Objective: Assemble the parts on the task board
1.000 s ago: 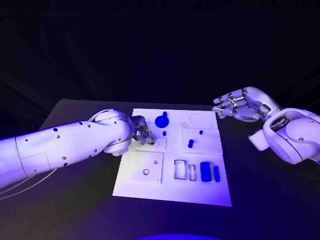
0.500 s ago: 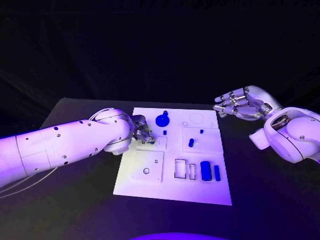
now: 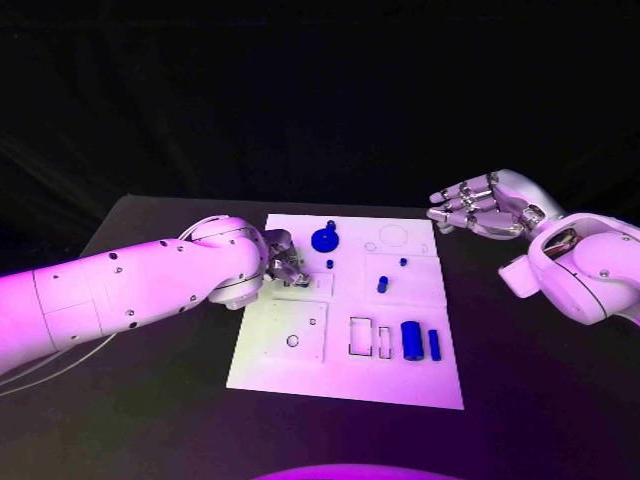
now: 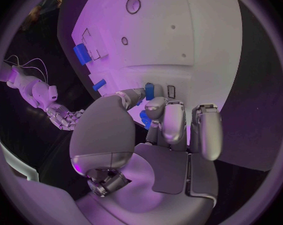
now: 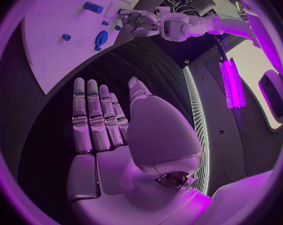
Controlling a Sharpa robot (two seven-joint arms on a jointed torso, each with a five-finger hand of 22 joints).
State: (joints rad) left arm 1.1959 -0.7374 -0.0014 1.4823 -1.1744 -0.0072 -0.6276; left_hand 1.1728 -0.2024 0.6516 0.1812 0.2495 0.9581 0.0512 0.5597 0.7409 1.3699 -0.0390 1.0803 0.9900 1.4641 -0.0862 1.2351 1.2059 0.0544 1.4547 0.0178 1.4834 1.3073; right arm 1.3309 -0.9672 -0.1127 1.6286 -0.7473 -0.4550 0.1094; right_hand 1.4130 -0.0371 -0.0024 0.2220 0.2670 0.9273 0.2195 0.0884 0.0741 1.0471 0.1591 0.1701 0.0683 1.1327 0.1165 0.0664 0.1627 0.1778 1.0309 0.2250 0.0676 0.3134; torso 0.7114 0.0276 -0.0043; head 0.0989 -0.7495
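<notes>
Left hand (image 3: pixel 280 262) sits low at the task board (image 3: pixel 299 370)'s left edge, fingers (image 4: pixel 173 120) curled around a small blue part (image 4: pixel 149 91) at their tips. Right hand (image 3: pixel 482 208) hangs off the board's far right corner, fingers straight and together, holding nothing.

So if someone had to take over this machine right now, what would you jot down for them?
Left hand: on the task board at its left edge, fingers closed around a small blue part.
Right hand: open, holding nothing, off the board's far right corner.
On the board: blue disc at the far end, blue block and blue bar near the slots.
Done: cannot tell. Left: seat the loose pieces.
</notes>
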